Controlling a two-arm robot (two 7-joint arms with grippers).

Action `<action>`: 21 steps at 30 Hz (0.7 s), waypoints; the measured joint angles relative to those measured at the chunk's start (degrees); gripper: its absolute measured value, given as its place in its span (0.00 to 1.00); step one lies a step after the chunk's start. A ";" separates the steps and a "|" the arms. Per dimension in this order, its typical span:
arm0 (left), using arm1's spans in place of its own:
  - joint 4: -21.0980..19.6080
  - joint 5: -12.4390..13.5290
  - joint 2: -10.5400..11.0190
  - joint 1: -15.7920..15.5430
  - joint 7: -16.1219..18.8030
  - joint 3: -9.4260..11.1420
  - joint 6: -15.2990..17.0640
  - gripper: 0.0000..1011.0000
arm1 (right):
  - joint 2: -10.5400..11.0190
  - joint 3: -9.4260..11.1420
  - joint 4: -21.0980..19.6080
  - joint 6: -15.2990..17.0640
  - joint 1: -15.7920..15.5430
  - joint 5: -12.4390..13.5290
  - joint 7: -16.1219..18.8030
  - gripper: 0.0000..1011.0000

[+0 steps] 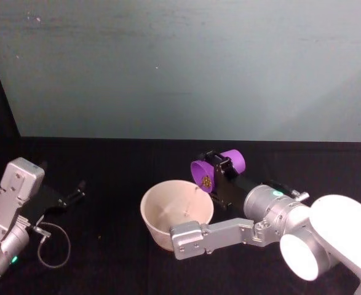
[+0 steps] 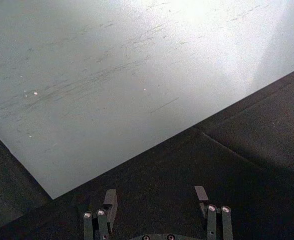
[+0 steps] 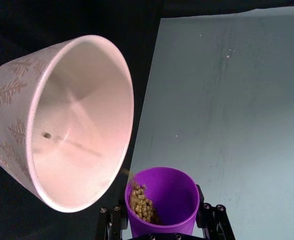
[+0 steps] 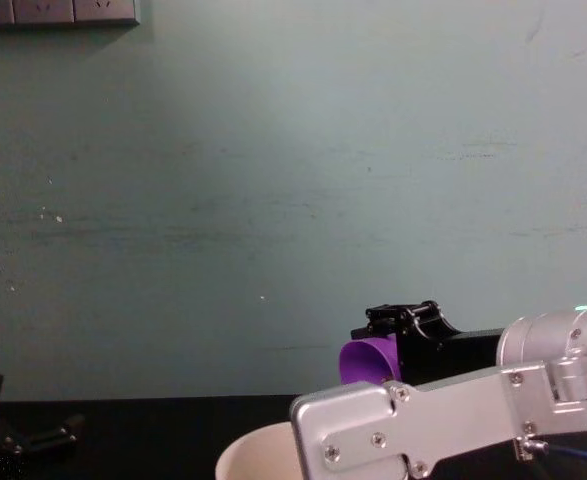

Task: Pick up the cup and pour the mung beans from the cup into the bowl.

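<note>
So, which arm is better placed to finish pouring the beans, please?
Right: the right gripper holds the tilted cup at the bowl rim; the left gripper sits open, far aside.

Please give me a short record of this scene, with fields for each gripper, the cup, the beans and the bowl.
right gripper: shut on the cup, held above the bowl's far rim
cup: purple, tipped, mouth toward the bowl
beans: most in the cup, piled at its lip; one in the bowl
bowl: pale, upright on the black table
left gripper: open, idle at the left, holding nothing
</note>
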 joint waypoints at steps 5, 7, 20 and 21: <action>0.00 0.00 0.00 0.00 0.00 0.00 0.00 0.99 | -0.31 -0.56 0.01 0.08 0.06 -2.20 0.39 0.73; 0.00 0.00 0.00 0.00 0.00 0.00 0.00 0.99 | -0.45 -0.65 0.01 0.10 0.03 -2.91 0.51 0.73; 0.00 0.00 0.00 0.00 0.00 0.00 0.00 0.99 | -0.93 -0.10 -0.24 -0.32 -0.75 -5.77 1.30 0.73; 0.00 0.00 0.00 0.00 0.00 0.00 0.00 0.99 | -0.91 -0.10 -0.29 -0.32 -0.78 -6.03 1.35 0.73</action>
